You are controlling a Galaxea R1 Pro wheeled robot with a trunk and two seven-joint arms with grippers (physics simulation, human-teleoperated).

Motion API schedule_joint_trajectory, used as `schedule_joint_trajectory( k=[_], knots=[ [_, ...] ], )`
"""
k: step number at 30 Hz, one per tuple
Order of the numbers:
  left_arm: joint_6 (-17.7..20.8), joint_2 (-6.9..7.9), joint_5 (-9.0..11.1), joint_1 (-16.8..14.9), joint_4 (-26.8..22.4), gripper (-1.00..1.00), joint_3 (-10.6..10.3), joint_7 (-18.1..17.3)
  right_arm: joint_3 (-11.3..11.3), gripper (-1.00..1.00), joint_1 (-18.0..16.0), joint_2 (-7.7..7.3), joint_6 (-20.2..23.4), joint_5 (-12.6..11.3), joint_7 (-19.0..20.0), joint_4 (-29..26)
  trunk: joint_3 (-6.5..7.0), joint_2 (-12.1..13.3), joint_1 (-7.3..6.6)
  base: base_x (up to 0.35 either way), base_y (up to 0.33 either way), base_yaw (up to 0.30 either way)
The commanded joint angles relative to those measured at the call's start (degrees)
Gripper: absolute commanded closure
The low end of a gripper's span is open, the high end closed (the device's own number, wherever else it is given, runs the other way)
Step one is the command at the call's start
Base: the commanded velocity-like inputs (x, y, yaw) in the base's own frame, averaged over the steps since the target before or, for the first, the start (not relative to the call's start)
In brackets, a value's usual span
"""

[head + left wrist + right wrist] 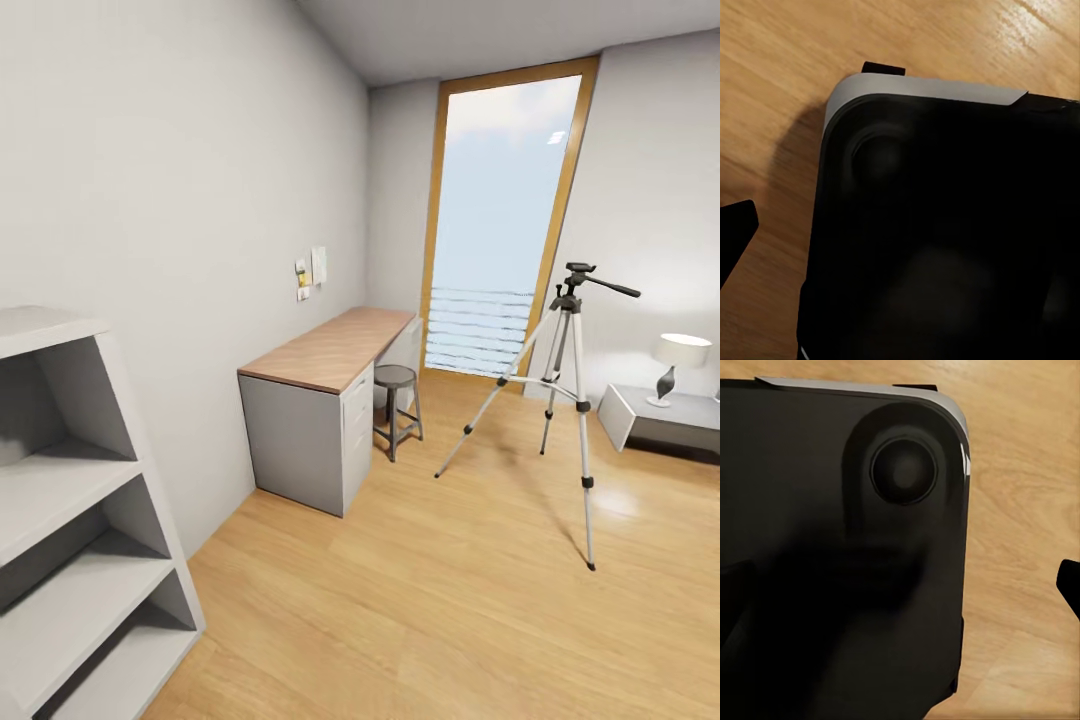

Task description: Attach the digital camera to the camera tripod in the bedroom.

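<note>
Ahead, camera tripod (567, 385) stood on wood floor (420, 600) at 2 o'clock, desk (330, 385) at 11; finger state of both grippers couldn't be told

White cubby shelf (70, 500) runs off the head view's left and bottom edges, its far side unseen. Low grey bedside table (665, 418) under the white-shaded lamp (678, 362) is clipped at the right edge. Small papers pinned to the white wall (311, 270) are too small to read. Grey round stool (396, 404) stands partly behind the wood-topped grey desk (325, 400). In both wrist views a black, grey-rimmed robot base (945, 225) (832, 570) (cropped by the frame) covers much of the light wood floor (780, 75) (1020, 585); a dark sliver (735, 232) at one edge cannot be identified.
</note>
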Motion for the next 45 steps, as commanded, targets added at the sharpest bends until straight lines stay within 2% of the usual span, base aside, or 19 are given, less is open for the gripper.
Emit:
schedule_joint_trajectory(
  k=[1, 15, 45],
  knots=[
    [-0.11, -0.01, 0.41, 0.01, -0.03, -1.00, 0.01, 0.00, 0.02, -1.00, 0.00, 0.00, -0.20, 0.01, -0.02, 0.01, -0.04, -0.02, 0.00, -0.002, 0.000, 0.000],
    [-0.11, 0.03, 0.41, 0.01, -0.18, -1.00, 0.01, 0.00, -0.12, -1.00, 0.01, 0.01, -0.33, -0.10, -0.02, 0.01, -0.04, -0.02, 0.00, 0.000, 0.000, -0.023],
    [-0.11, -0.01, 0.36, 0.01, -0.32, -1.00, 0.01, 0.01, -0.15, -1.00, -0.01, 0.08, -0.25, -0.17, -0.01, 0.01, -0.04, -0.02, 0.00, 0.000, 0.000, -0.234]
  ],
)
